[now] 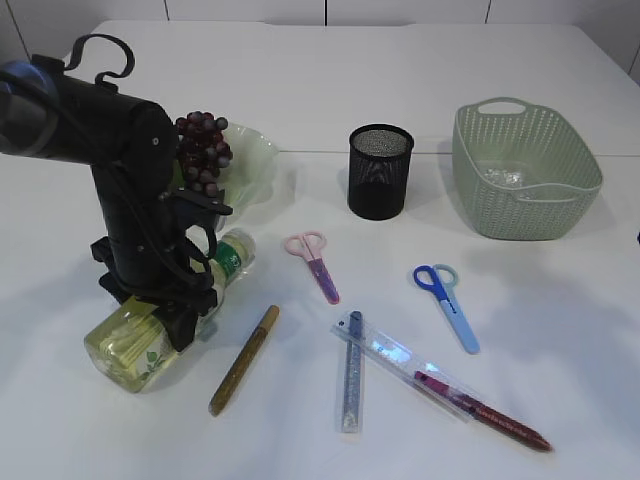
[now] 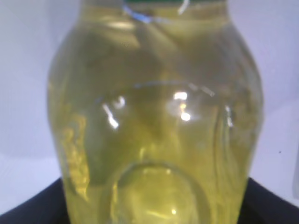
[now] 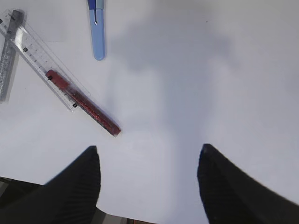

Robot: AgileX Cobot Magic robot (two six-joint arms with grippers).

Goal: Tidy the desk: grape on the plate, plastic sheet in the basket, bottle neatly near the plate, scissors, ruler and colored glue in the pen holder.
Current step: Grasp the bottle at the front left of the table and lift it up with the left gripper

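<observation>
Much bare table (image 1: 560,330) right of blue scissors (image 1: 447,300).

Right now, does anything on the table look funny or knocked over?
Yes. The bottle of yellow liquid lies on its side by the plate, under the left gripper. The clear ruler also lies crookedly across the red glue pen.

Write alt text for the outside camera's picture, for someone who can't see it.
A black robot arm's gripper is down over a bottle of yellow liquid lying on a white table, beside a plate of grapes. Scissors, a ruler and glue sticks lie scattered before a pen holder and basket.
</observation>
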